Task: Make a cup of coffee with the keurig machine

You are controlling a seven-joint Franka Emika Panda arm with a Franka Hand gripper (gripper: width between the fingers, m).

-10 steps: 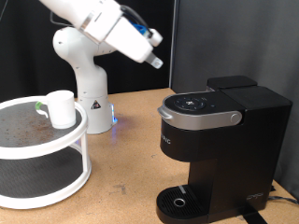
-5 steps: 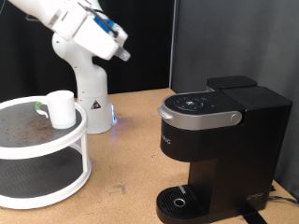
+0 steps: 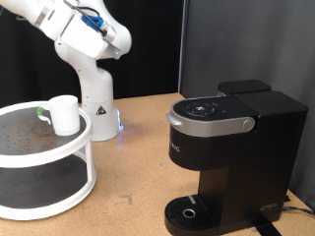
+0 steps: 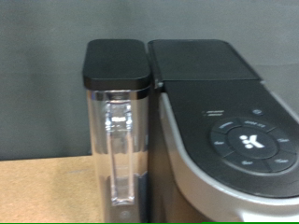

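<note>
The keurig machine (image 3: 228, 157) stands nearest on the desk (image 3: 138, 157) at the exterior view's right, lid down. The cup (image 3: 65, 114) sits unmoved on the white two-tier stand (image 3: 44, 182) at the left. Farthest back, the arm (image 3: 69, 25) has swung further left since a second ago — its tool's grip cannot be told.
</note>
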